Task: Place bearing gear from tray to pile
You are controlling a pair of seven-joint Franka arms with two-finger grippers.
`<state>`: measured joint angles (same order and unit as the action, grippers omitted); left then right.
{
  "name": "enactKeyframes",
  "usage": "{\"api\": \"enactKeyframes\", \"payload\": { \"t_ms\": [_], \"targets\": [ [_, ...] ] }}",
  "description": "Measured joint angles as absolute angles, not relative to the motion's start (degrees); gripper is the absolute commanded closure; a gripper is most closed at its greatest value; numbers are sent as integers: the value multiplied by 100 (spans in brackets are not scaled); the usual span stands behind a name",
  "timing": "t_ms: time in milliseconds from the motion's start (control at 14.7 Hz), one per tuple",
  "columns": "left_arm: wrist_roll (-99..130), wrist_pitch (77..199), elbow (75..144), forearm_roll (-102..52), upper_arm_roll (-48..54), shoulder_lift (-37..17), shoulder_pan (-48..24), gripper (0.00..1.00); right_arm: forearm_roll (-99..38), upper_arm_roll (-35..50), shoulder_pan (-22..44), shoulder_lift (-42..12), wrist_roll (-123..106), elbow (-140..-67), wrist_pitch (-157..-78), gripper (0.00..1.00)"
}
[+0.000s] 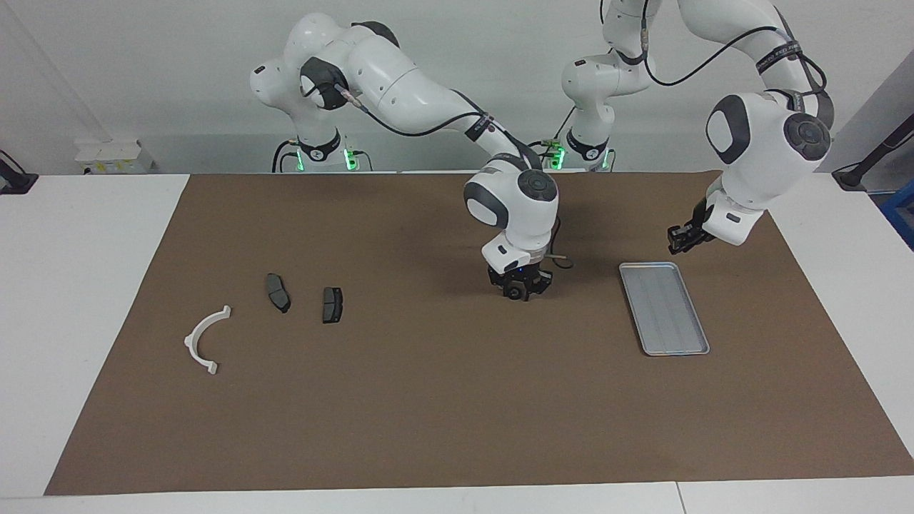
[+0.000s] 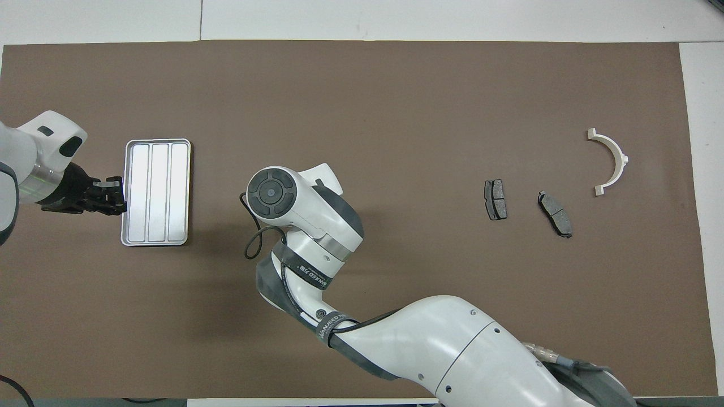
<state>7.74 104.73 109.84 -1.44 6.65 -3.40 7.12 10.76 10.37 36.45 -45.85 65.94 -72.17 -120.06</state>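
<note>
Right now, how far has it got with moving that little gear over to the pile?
About halfway. Done: the tray lies bare, and the gear sits on the mat mid-table. In hand: the right pincer is down around the gear, fingers closing on it. The left pincer, shut, hangs above the tray's outer long side. Left: carry the gear to the two pads and the white bracket.

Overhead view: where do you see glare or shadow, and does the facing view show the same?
Overhead view: the tray reflects light brightly, almost white, and a soft shadow darkens the mat beside the right arm's wrist. Facing view: the tray looks dull grey without glare; a faint shadow lies on the mat nearer to the robots than the right hand.
</note>
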Motion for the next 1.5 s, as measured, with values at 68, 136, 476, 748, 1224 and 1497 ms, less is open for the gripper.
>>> {"api": "enactKeyframes", "payload": {
  "t_ms": [68,136,476,748,1224,1497],
  "targets": [
    [783,10473,10984,-144,665,-340,712,94,1075,1035,3635,-4567,6596,-7223,-11998,100],
    [788,10474,10983,-144,665,-339,712,94,1072,1026,3623,-4571,6596,-7232,-12002,100],
    [796,10650,10983,-144,672,-339,711,94,1112,999,3339,-4443,6231,-6960,-11059,100],
    [1544,11183,10983,-189,761,-345,258,94,1057,1094,2282,-3675,3938,-6152,-9094,100],
    [4609,11792,10355,-90,827,-1201,-2143,94,1028,1132,78,-3144,459,-6337,-9018,100],
    [5551,12497,10039,348,797,-2414,-2820,92,1027,1138,-485,-3346,317,-7520,-10578,100]
  ]
}}
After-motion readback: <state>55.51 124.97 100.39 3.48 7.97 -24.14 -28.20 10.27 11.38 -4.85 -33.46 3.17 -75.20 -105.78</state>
